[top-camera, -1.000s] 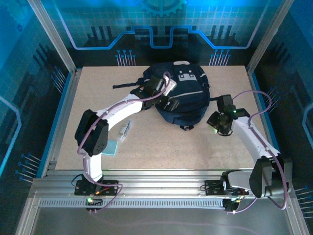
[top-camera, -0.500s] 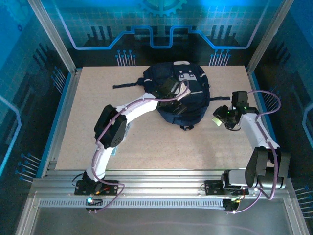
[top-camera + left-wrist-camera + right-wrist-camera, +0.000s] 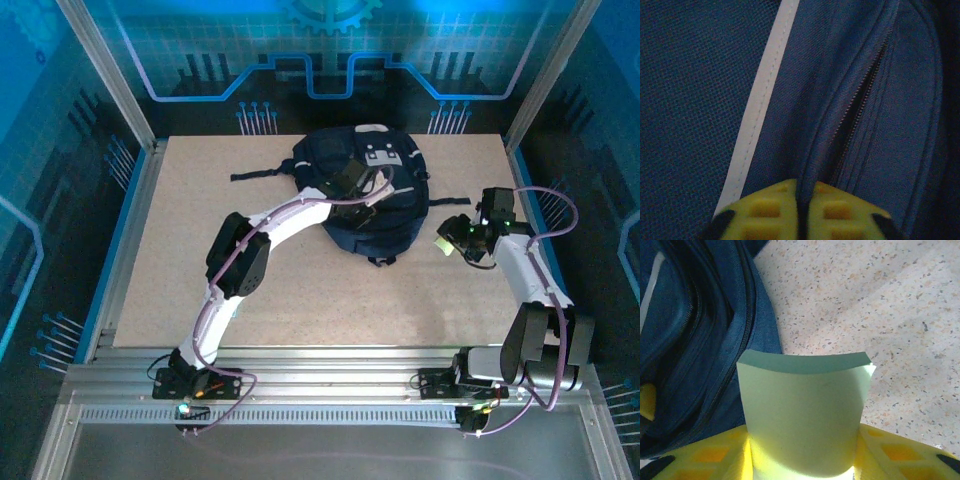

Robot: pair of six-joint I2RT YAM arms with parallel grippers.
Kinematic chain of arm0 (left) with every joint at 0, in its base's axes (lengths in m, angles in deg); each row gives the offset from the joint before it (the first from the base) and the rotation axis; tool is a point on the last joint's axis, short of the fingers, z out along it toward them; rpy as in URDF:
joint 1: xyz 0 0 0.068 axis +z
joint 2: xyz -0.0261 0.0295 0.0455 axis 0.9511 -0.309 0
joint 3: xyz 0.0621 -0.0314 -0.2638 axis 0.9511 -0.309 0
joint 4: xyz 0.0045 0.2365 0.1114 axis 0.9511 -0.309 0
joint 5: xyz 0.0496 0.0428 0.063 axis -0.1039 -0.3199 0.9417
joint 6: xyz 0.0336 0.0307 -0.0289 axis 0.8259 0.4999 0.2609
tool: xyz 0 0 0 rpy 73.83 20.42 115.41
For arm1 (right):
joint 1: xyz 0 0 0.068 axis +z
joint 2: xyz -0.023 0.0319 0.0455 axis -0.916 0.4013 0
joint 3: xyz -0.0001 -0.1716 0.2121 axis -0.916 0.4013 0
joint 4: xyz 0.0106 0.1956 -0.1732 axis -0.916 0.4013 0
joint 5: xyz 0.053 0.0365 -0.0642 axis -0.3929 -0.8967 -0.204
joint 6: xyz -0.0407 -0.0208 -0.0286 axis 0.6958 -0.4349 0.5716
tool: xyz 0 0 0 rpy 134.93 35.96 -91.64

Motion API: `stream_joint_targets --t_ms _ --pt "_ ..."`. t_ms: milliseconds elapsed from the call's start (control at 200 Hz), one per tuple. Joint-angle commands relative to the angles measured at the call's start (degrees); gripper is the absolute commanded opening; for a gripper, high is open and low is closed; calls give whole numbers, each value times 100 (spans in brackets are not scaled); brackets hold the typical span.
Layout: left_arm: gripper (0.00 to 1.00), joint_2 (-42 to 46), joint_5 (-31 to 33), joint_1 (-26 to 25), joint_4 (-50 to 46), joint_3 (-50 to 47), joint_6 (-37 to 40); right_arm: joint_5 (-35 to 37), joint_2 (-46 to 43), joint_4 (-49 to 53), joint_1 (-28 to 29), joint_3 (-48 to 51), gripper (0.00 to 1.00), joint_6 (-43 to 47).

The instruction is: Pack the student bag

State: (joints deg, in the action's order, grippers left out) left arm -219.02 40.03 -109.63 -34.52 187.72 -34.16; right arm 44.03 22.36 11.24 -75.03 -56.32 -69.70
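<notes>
Claw on the left arm (image 3: 802, 189): pressed together now, where a second ago it was spread wide over the student bag (image 3: 385, 215). It has travelled right across the top panel and closed next to the zipper (image 3: 860, 100), right of the white stripe (image 3: 762, 95). A ridge of navy fabric runs into the seam between the fingers, so I judge it a pinch on the flap, not an empty close.

Student bag lies flat at the far centre of the desk (image 3: 300, 290), straps trailing left and right.

Right claw (image 3: 802, 455), near the bag's right edge: partly spread, clamping a pale green pad (image 3: 805, 405) that bows between the fingers. Barely moved in the last half second.

Reading: opening being held, pad waiting to go in. Zipper gap looks narrow yet.
</notes>
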Motion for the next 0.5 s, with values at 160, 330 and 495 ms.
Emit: stream_joint_targets --t_ms 160,330,495 --pt "0 77 -695 244 -1071 1122 -852 -429 200 -30 323 -560 49 174" --pt "0 228 -1507 543 -1066 1384 -1697 -713 584 -623 721 -811 49 -467" --pt "0 134 -1782 626 -1053 1730 -2134 -605 1272 -1232 1335 -1351 50 -1069"
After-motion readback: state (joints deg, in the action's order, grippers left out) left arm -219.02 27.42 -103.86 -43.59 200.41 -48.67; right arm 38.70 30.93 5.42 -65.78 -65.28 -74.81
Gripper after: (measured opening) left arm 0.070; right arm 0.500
